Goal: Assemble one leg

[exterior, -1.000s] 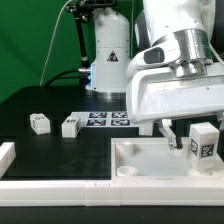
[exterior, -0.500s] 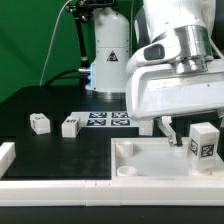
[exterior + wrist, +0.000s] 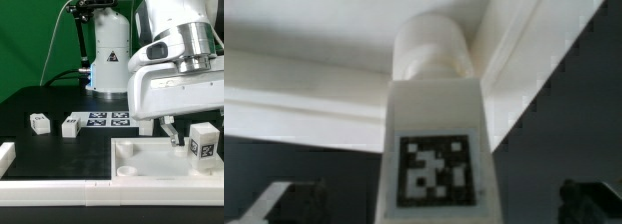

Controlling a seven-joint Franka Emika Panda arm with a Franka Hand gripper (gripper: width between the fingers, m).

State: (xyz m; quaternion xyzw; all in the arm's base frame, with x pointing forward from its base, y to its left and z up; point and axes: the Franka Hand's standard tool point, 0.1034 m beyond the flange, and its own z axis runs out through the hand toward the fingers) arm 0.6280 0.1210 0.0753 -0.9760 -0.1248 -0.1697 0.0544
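1. The fingers are spread wide and hold nothing. In the wrist view their dark tips show at either side of the leg, with a clear gap on each side.
2. The leg stands upright on the white tray, towards the exterior view's right end of it. A black-and-white tag faces the exterior camera.
3. In the wrist view the leg fills the middle of the picture. It shows one tag on the near face and a rounded white stub at the far end.
4. Whether the leg's base sits in a socket cannot be told.
5. In the exterior view the arm's white hand hangs over the tray, above the leg and not touching it.
6. A round corner socket lies open at the tray's near corner.
7. On the black desk, well apart from the tray, lie a small tagged block and a second tagged block.
8. The marker board lies just beside the second tagged block, on the exterior view's right.
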